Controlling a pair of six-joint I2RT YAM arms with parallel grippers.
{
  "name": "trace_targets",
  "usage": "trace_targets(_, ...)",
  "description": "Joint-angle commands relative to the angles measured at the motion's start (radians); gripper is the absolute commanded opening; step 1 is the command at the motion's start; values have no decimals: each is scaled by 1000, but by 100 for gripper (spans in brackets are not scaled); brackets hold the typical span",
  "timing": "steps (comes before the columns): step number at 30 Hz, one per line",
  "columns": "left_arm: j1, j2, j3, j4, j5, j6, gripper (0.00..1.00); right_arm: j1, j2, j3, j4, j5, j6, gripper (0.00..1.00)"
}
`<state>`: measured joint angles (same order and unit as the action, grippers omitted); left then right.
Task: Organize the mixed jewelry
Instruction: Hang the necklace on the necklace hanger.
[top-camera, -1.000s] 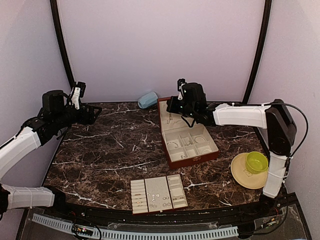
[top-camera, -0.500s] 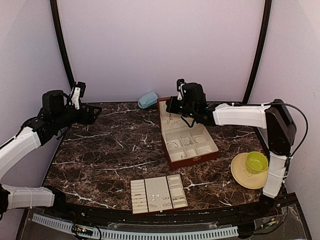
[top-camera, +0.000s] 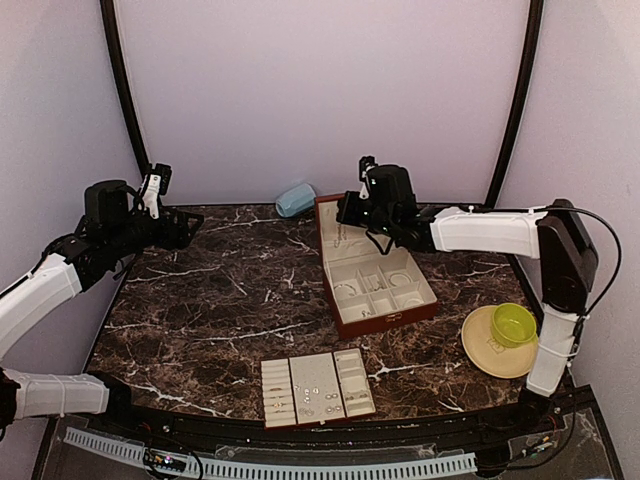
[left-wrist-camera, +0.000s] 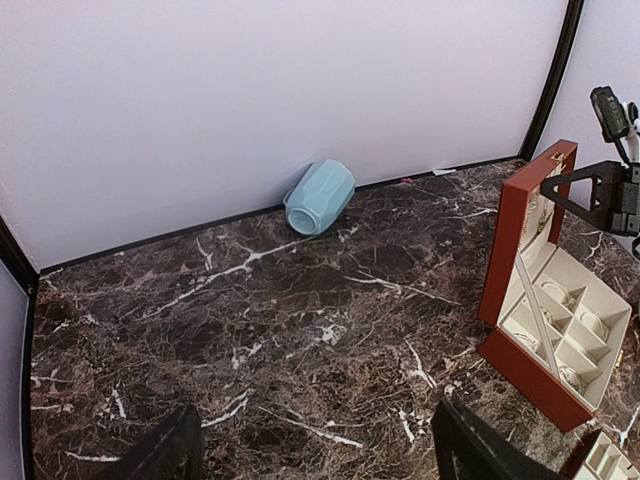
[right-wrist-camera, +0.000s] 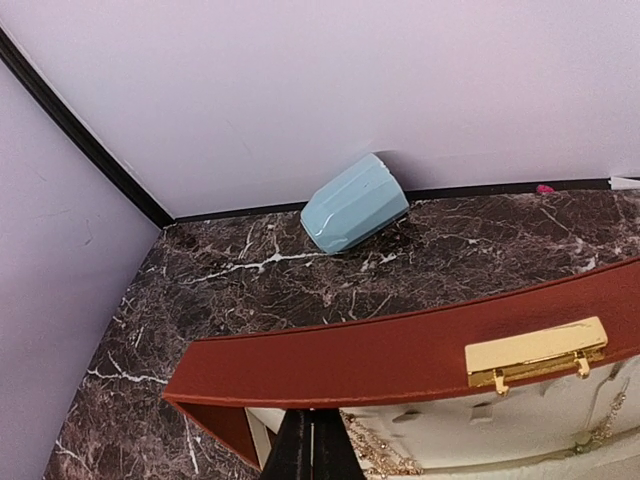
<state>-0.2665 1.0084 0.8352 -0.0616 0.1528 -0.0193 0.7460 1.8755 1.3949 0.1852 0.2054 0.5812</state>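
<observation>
Marble table (top-camera: 220, 300) under both arms. Left gripper (top-camera: 190, 224) hangs wide open, empty, at far left. Jewelry (top-camera: 318, 399) lies in the front tray (top-camera: 316, 388). Right gripper (top-camera: 347, 209), fingers pressed together, holds a thin necklace at the box (top-camera: 372, 272) lid's top edge.
</observation>
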Motion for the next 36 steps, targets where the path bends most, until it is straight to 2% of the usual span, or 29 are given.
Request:
trace_targets(1, 4, -18, -7, -7, 8, 1, 82, -5, -53, -15, 42, 19, -5, 0)
trace_targets(18, 4, -21, -7, -7, 10, 1, 82, -5, -61, -20, 42, 5, -8, 0)
trace_targets(36, 4, -24, -7, -7, 11, 1, 82, -5, 2, 38, 4, -29, -16, 0)
